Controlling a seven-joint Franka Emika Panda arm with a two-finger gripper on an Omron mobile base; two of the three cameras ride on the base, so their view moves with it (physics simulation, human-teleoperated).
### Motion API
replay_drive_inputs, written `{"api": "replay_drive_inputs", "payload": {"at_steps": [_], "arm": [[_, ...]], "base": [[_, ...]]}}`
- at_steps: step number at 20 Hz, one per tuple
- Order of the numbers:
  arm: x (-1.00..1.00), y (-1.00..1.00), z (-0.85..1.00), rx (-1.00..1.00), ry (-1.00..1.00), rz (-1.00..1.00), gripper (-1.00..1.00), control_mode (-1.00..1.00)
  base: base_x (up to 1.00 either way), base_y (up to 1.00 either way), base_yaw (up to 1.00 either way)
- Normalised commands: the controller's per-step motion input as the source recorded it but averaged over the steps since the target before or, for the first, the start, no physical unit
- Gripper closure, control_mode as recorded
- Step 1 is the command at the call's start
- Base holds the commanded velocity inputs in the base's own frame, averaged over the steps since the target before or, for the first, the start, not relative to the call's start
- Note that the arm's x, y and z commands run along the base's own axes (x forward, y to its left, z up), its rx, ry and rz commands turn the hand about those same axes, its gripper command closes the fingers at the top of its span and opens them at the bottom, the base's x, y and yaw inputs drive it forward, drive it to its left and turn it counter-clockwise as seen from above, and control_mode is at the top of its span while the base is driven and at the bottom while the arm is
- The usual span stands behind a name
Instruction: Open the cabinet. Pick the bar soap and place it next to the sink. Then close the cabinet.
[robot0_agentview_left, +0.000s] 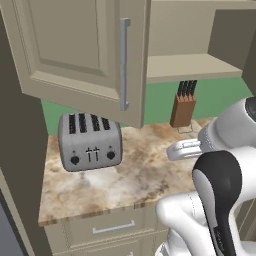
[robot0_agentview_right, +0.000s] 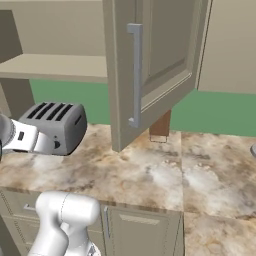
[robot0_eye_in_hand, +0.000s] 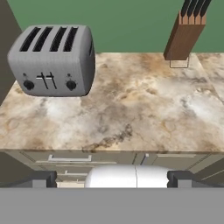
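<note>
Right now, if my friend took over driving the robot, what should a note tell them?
Tool: open, holding nothing, raised well above counter level, as the hand view shows.
Cabinet: both doors swung open; that step looks done. The shelf shows bare where it can be seen.
Bar soap: I can't spot it in these pictures, so it is not picked yet.
On the counter: a toaster on the left and a knife block at the back.
Left: find the soap, take it, put it beside the sink, then shut both doors.
</note>
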Motion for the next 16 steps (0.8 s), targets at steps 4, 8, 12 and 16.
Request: {"api": "replay_drive_inputs", "payload": {"at_steps": [4, 8, 12, 16], "arm": [[0.00, 0.00, 0.00, 0.00, 0.00, 0.00, -1.00, 1.00], [0.00, 0.00, 0.00, 0.00, 0.00, 0.00, -1.00, 1.00], [0.00, 0.00, 0.00, 0.00, 0.00, 0.00, -1.00, 1.00], [0.00, 0.00, 0.00, 0.00, 0.00, 0.00, -1.00, 1.00]], "base": [[0.00, -0.31, -0.01], [0.01, -0.13, 0.00], [0.00, 0.00, 0.00], [0.00, 0.00, 0.00]]}}
